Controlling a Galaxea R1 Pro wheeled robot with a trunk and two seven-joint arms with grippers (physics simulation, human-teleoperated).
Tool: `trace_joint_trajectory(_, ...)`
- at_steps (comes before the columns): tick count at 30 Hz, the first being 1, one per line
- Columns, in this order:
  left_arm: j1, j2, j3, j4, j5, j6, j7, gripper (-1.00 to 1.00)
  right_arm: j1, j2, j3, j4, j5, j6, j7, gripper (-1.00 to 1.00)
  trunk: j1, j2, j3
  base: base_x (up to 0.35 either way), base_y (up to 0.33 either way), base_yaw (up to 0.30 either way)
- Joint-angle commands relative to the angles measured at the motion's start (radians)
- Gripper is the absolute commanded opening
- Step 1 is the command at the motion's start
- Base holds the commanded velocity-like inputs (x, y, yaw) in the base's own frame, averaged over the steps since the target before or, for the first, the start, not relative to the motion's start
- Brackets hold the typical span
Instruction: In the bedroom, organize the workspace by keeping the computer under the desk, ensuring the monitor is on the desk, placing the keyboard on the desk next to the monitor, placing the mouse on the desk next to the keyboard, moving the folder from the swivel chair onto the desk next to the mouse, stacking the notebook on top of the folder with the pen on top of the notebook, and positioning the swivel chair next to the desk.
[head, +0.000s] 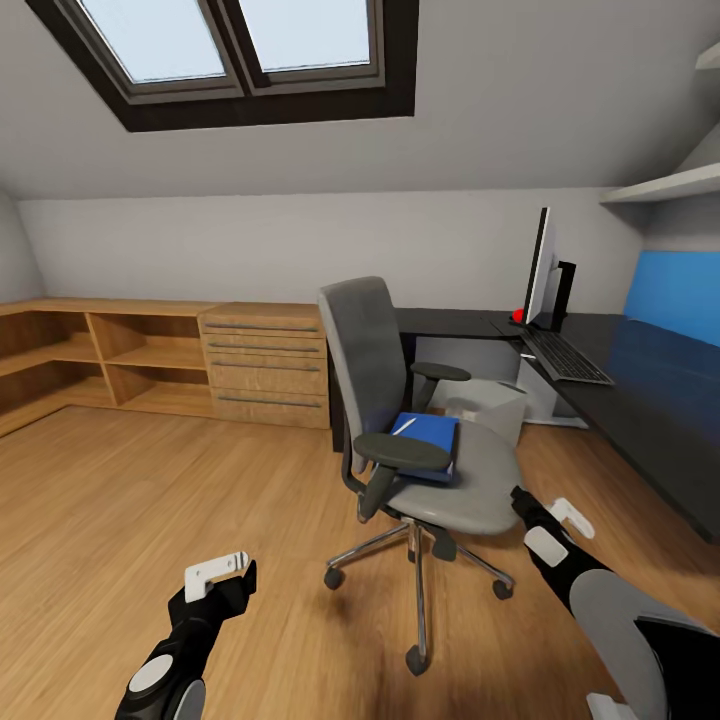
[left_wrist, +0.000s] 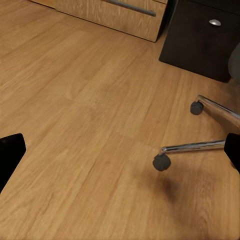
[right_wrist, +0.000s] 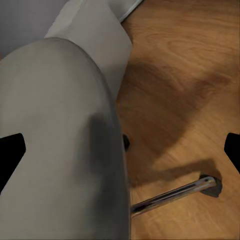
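A grey upholstered swivel chair (head: 420, 420) with black padded armrests and a chrome five-star base on casters stands on the light wood plank floor (head: 150, 500) of the attic bedroom, just beside the inner corner of the large glossy black-topped desk (head: 650, 400). On the chair's seat lies a thick bright blue folder (head: 430, 440) with dark blue edges; a very thin pale grey pen (head: 404, 426) rests at its back corner. Whether a notebook lies between them cannot be told.

On the desk, a wide thin monitor (head: 541, 265) stands nearly edge-on to the head camera, a red dot at its lower corner, with a slim dark grey keyboard (head: 565, 357) lying just in front of it. A light grey-white box-shaped computer tower (head: 490, 405) sits on the floor under the desk, behind the chair. No label, brand or writing is readable anywhere.

Light oak drawers with long bar handles (head: 265, 365) and open oak shelves (head: 110, 360) line the far wall beneath the skylight (head: 230, 45).

The left gripper (head: 218, 578) hangs low over bare floor, well apart from the chair; its wrist camera shows its dark fingertips (left_wrist: 11, 155) spread wide, with chrome legs and casters between them. The right gripper (head: 548, 520) hovers just beside the seat's front edge, its fingertips (right_wrist: 10, 150) likewise spread apart and holding nothing, the grey seat (right_wrist: 55, 140) close below.
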Motion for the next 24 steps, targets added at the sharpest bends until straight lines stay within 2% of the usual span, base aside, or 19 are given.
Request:
trace_joint_trajectory(1,0.0,0.0,-0.001,-0.002,0.01,0.002,0.008,1.0,0.0,0.0,-0.004,-0.001,-0.005,-0.002,0.0,1.0,0.0,0.0,-0.001,0.046,0.0,0.0)
trace_joint_trajectory(10,0.0,-0.001,-0.002,-0.001,0.01,0.004,0.008,1.0,0.0,-0.002,-0.004,-0.001,-0.023,-0.001,0.027,1.0,0.0,0.0,-0.001,0.245,0.0,0.0)
trace_joint_trajectory(17,0.0,-0.001,-0.003,-0.001,0.01,0.006,0.008,1.0,0.0,-0.003,-0.005,-0.002,-0.026,-0.001,0.029,1.0,0.0,0.0,-0.001,0.059,0.0,0.0)
trace_joint_trajectory(24,0.0,-0.001,-0.003,0.0,0.01,0.006,0.008,1.0,0.0,-0.005,-0.006,-0.003,-0.027,0.0,0.028,1.0,0.0,0.0,-0.001,0.249,0.0,0.0)
